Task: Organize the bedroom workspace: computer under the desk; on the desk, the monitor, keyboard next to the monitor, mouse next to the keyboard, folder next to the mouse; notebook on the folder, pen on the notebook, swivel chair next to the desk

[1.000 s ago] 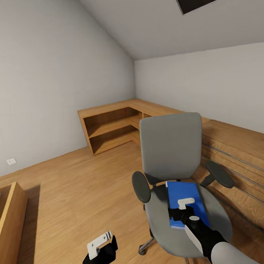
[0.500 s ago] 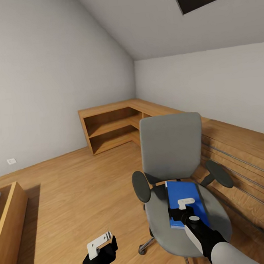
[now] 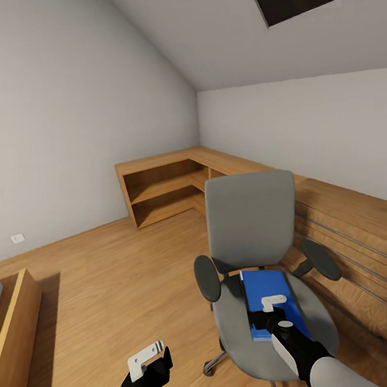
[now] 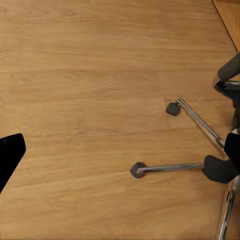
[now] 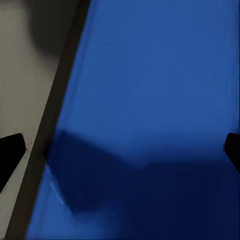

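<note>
The grey swivel chair (image 3: 251, 218) stands on the wood floor close in front of me, its back facing the wall. A bright-blue folder (image 3: 265, 287) lies flat on its seat. My right gripper (image 3: 266, 322) hovers just over the folder's near end, open; in the right wrist view the folder (image 5: 150, 100) lies between the right gripper's (image 5: 120, 150) spread fingertips, beside the grey seat. My left gripper (image 3: 146, 378) hangs low over bare floor left of the chair, open and holding nothing. The desk, computer, monitor, keyboard, mouse, notebook and pen are out of view.
A low L-shaped wooden shelf unit (image 3: 163, 184) fills the far corner. A light-wood dresser (image 3: 362, 243) with long bar handles runs along the right, close behind the chair. A wooden furniture edge (image 3: 14, 326) is at the left. The chair's chrome legs and castors (image 4: 195, 120) spread beside the left gripper.
The whole view has shifted down slightly, so the camera moved. The grippers and chair keep about the same positions relative to each other, but the folder has turned slightly on the seat.
</note>
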